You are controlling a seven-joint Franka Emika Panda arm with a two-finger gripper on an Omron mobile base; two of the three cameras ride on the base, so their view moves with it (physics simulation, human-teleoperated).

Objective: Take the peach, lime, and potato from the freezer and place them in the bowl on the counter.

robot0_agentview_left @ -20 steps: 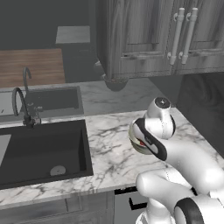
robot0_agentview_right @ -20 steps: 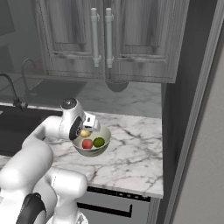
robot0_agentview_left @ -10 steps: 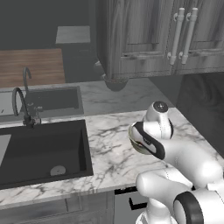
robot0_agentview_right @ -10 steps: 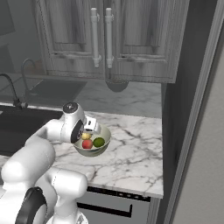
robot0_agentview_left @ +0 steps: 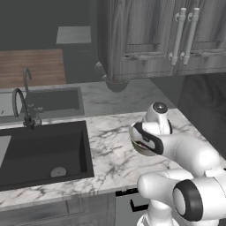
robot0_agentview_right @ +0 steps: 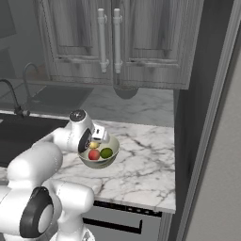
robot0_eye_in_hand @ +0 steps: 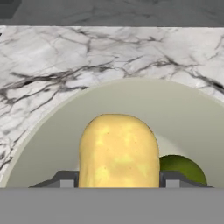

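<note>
The oblong yellow potato (robot0_eye_in_hand: 118, 151) sat pinched between the two dark tips of the gripper (robot0_eye_in_hand: 118, 180), held just inside the pale cream, glossy round bowl (robot0_eye_in_hand: 57, 144). Beside it in the bowl lay the small round bright green lime (robot0_agentview_right: 106, 152) and the small reddish-orange peach (robot0_agentview_right: 93, 154), touching each other. The bowl stood on the white marble counter with grey veining (robot0_agentview_right: 141, 160), well to the right of the black sink (robot0_agentview_left: 39, 152).
</note>
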